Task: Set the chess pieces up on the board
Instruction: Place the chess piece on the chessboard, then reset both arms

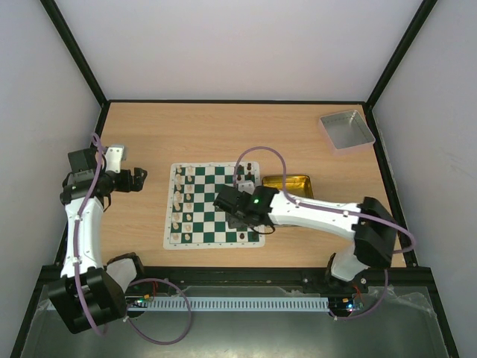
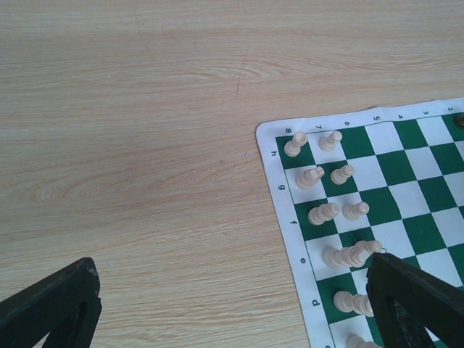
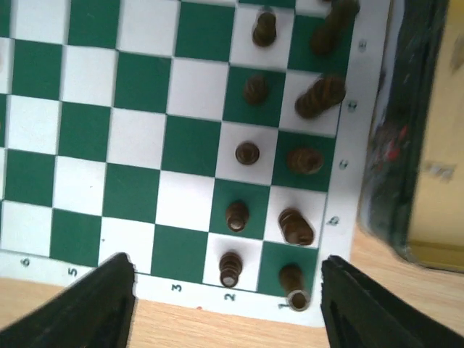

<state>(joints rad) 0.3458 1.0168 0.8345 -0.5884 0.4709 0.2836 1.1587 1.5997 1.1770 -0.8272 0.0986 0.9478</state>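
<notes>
The board (image 1: pixel 216 224) is a green and white mat in the middle of the table. Cream-white chess pieces (image 1: pixel 182 205) stand in its two left columns and show in the left wrist view (image 2: pixel 324 213). Dark brown pieces (image 1: pixel 243 177) stand along its right side and fill two columns in the right wrist view (image 3: pixel 247 153). My left gripper (image 1: pixel 139 177) is open and empty over bare table left of the board (image 2: pixel 406 174). My right gripper (image 1: pixel 225 200) is open and empty above the board's near right corner (image 3: pixel 138 130); its arm hides some dark pieces from above.
A shiny gold tray (image 1: pixel 292 183) lies against the board's right edge and shows in the right wrist view (image 3: pixel 435 145). A grey metal tray (image 1: pixel 346 129) sits at the back right. Walls enclose the table on three sides.
</notes>
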